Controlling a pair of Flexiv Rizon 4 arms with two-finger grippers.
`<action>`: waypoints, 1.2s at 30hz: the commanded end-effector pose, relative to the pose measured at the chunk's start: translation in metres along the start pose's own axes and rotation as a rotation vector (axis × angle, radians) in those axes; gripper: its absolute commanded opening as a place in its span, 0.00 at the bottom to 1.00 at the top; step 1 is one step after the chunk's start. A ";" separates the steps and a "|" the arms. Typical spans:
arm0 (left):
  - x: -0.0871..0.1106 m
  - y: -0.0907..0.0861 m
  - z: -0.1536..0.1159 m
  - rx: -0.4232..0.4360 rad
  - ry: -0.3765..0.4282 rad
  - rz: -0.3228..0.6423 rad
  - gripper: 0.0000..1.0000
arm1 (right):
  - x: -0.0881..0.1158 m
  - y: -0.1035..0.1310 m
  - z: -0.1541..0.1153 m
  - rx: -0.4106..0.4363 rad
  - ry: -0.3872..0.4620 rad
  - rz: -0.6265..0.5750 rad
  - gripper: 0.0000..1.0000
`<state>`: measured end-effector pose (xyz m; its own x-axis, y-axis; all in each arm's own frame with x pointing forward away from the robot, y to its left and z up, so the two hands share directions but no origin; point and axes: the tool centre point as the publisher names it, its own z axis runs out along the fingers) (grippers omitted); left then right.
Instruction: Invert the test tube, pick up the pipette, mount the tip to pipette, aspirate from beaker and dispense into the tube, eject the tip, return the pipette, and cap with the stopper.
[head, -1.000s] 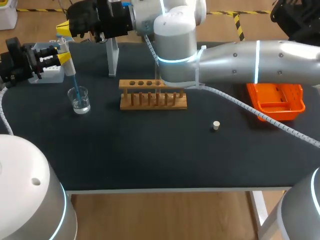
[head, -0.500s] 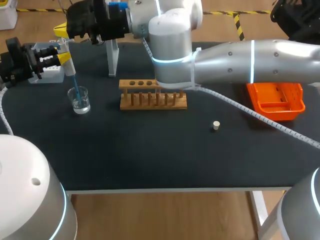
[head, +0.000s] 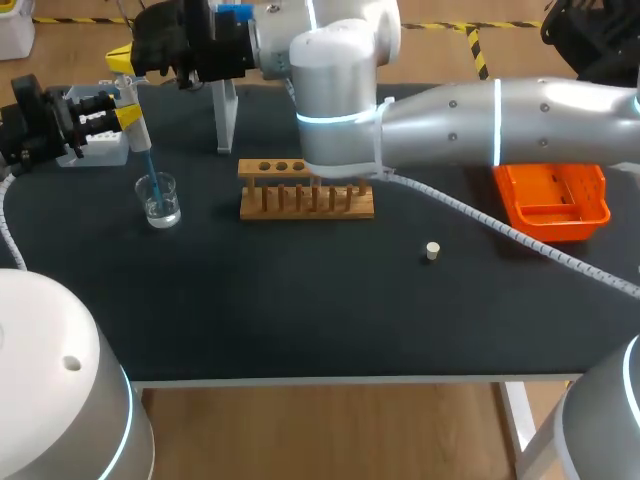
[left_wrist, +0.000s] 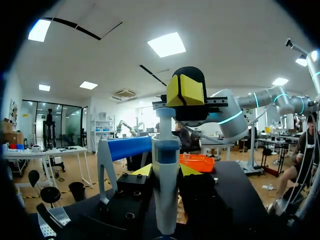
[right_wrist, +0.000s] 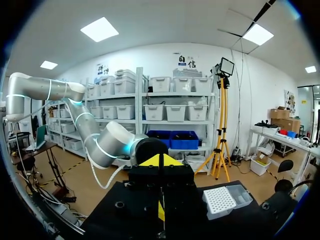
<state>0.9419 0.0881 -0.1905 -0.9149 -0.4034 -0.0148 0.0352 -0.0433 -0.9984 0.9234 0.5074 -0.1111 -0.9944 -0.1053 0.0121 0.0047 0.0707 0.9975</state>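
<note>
Left end effector (left_wrist: 166, 172): closed on the pipette (left_wrist: 165, 150), one yellow finger on each side of the white barrel, holding it upright at the desk's (head: 300, 300) far left. Blue tip (head: 149, 165): mounted on the pipette and pointing down and slightly rightward, with its lower end inside the beaker (head: 159, 200). The beaker stands on the desk directly under the pipette and holds clear liquid.

Right end effector (left_wrist: 185, 90): fingers together with nothing between them, placed directly over the pipette's upper end. In the left wrist view the yellow tips appear to touch the plunger. The right arm (head: 480, 120) comes in from the right and crosses the far side of the desk to get there.

Stand (head: 226, 115): upright at the far edge, just right of the two end effectors. Tip box (right_wrist: 220, 200): white, at the far left beside the left end effector. Rack (head: 305, 190): wooden, near mid-desk and right of the beaker, its far right end hidden by the right arm. A clear tube stands in it, partly hidden by the arm. Stopper (head: 432, 251): small and pale, alone on the desk, nearer and to the right of the rack. Tray (head: 552, 205): orange, at the right side.
</note>
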 end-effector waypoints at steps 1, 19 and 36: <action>0.000 0.000 0.000 -0.001 0.001 0.000 0.00 | -0.006 -0.001 0.005 -0.002 -0.001 -0.001 0.00; 0.000 0.000 0.000 -0.001 0.001 0.000 0.00 | -0.017 -0.003 0.010 0.001 -0.014 0.001 0.00; 0.000 0.000 0.000 -0.001 0.001 0.000 0.00 | -0.021 -0.012 0.013 0.004 -0.016 0.016 0.00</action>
<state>0.9418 0.0882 -0.1909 -0.9149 -0.4034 -0.0143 0.0346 -0.0429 -0.9985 0.9390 0.5196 -0.1216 -0.9962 -0.0834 0.0262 0.0199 0.0761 0.9969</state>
